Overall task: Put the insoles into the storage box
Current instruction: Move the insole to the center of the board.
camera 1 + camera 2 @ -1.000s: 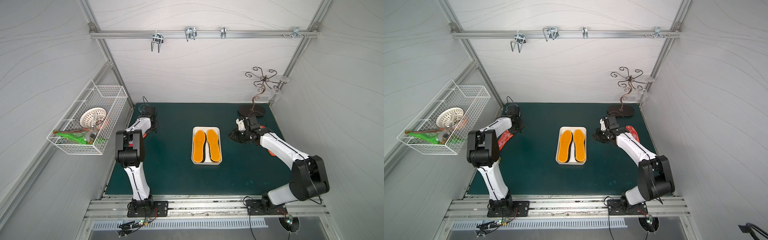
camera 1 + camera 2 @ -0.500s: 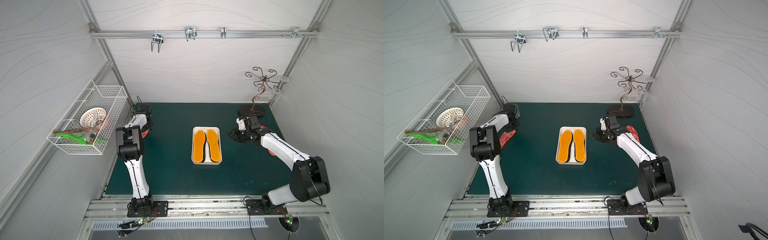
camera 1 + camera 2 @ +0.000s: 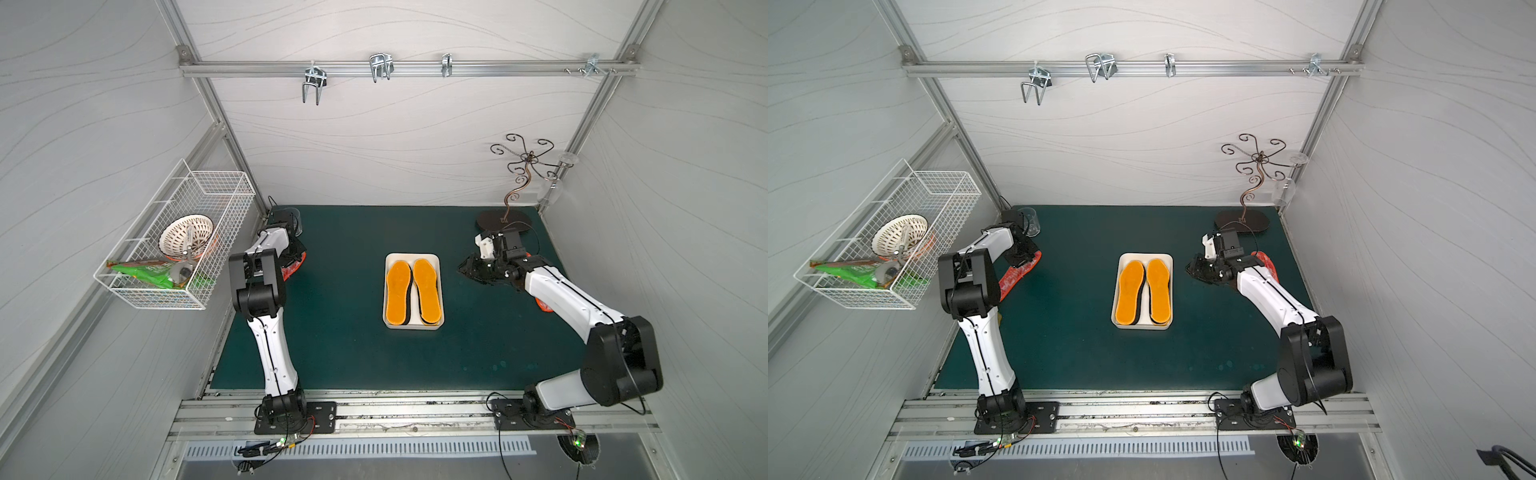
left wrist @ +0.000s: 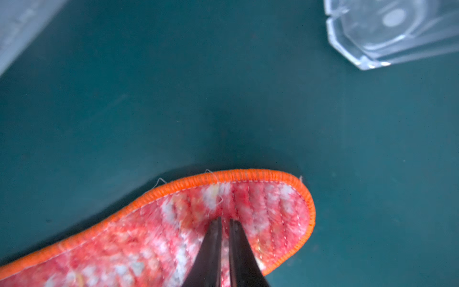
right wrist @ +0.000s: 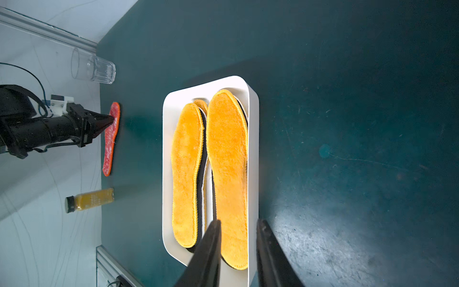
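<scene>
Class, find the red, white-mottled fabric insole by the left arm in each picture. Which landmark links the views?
Top view: red mottled insole at the green mat's left edge, partly under the left arm.
Top view: insole more exposed, same place.
Left wrist: its rounded end under the left gripper.
Right wrist: beyond the white tray, at that gripper's tip.
Landmark: clear drinking glass.

Pale grey wavy-lined walls [image 3: 395,137], dark green mat [image 3: 353,353], aluminium rail [image 3: 519,69] (4 hooks [image 3: 380,68]), even light
</scene>
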`<move>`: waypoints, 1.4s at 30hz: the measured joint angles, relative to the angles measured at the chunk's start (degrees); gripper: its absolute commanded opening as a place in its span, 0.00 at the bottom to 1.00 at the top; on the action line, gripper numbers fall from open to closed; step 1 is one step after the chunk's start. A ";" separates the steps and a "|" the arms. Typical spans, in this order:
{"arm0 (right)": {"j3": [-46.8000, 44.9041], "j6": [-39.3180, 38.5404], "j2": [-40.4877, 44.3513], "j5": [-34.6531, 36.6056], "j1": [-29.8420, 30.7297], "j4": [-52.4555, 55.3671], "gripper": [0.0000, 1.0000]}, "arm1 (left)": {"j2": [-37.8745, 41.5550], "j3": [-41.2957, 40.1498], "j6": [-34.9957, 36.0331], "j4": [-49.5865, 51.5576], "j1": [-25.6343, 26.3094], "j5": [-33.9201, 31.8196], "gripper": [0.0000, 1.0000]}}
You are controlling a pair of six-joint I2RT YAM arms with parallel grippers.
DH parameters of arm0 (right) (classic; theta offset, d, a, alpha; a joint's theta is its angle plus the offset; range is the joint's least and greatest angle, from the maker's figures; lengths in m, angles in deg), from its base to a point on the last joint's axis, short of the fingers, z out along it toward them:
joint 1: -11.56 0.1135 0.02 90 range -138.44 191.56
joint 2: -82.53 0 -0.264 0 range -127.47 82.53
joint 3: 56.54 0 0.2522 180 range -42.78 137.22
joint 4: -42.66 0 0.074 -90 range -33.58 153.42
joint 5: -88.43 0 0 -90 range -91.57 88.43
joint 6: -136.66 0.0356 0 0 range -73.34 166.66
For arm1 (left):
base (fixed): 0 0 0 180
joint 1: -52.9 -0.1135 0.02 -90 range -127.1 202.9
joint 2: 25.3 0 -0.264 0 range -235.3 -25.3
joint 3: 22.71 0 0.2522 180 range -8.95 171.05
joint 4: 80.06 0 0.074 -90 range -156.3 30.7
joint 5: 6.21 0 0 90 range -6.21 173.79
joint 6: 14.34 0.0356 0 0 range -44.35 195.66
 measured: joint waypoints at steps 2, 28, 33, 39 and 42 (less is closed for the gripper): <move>-0.22 0.37 0.52 -0.61 -0.44 -0.22 0.29 | 0.33 -0.83 -0.76 -1.53 0.28 2.12 0.13; -0.66 0.11 3.04 -2.36 -1.44 -0.57 0.30 | 20.85 -28.50 -18.56 -19.50 22.38 12.04 0.29; -0.68 -0.13 3.04 -3.08 -1.46 -0.59 0.30 | 29.33 -27.78 -13.07 -14.19 16.39 11.39 0.29; -1.09 -0.48 3.04 -3.32 -0.85 -1.16 0.31 | 31.71 -34.95 -9.66 -13.64 4.81 10.93 0.29; -1.09 -0.83 3.04 -3.37 -0.20 -1.51 0.31 | 31.06 -37.90 -8.52 -12.04 3.80 11.32 0.29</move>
